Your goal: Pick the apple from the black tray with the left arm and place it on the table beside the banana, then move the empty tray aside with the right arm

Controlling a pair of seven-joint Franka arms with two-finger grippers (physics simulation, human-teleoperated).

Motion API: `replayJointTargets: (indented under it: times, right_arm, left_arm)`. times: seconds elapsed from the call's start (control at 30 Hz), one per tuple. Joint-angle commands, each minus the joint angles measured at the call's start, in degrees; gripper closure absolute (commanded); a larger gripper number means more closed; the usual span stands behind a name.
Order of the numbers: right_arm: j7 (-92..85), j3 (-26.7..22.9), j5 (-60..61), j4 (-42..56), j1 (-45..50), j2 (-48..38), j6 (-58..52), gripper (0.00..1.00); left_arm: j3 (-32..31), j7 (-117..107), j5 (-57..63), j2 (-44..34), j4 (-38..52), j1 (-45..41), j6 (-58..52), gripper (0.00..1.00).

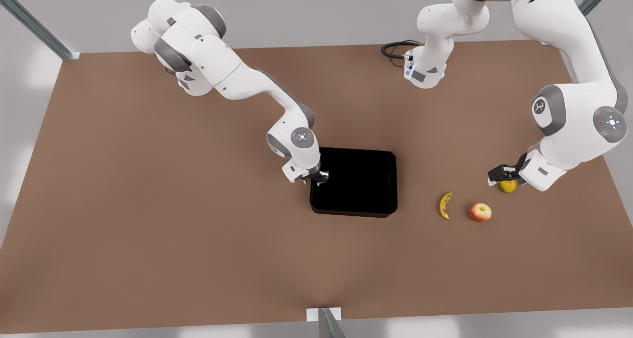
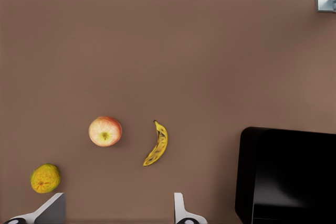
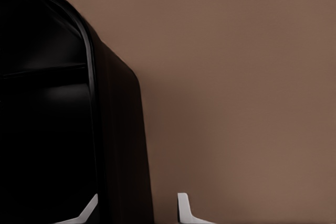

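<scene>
- Since the apple (image 1: 480, 212) already lies on the table (image 1: 148, 229) just beside the banana (image 1: 445, 205), well apart from the tray (image 1: 354, 181), the first half looks done.
- Left gripper (image 1: 500, 175) hovers near the apple with jaws wide and empty, over a yellow-green fruit (image 1: 508, 185).
- Right gripper (image 1: 320, 178) straddles the empty tray's rim, jaws apart; moving it aside remains.
- Both grippers' fingertips are visible in the wrist views.

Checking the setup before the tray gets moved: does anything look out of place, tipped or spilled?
Nothing stands out. The apple sits upright on the table beside the banana; the black tray lies flat and empty, with the right claw straddling its rim.
</scene>
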Motion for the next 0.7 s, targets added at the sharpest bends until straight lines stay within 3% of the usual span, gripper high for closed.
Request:
replayJointTargets:
  times: [0.0, 0.17, 0.3, 0.5, 0.67]
  right_arm:
    - [1.0, 0.0, 0.0, 0.1, 0.0, -0.1, 0.3, 0.43]
    - [0.8, 0.1, -0.1, 0.1, 0.0, -0.2, 0.1, 0.7]
    - [0.8, 0.1, 0.0, 0.3, 0.0, -0.3, -0.2, 0.79]
    - [0.6, 0.7, 0.1, 0.5, -0.1, -2.9, -1.0, 0.85]
    - [-9.4, 0.5, 0.2, 0.5, -2.0, -10.4, -10.1, 0.85]
  left_arm:
    - [0.0, 0.1, 0.0, -0.1, 0.0, 0.0, -0.1, 0.0]
    - [0.0, 0.1, 0.0, -0.1, 0.0, 0.1, -0.1, 0.0]
    - [0.1, 0.1, 0.0, 0.0, 0.0, 0.1, 0.1, 0.0]
    - [0.1, 0.1, 0.0, -0.1, 0.0, 0.1, 0.0, 0.0]
    - [0.1, 0.1, 0.0, -0.3, 0.0, 0.1, 0.0, 0.0]
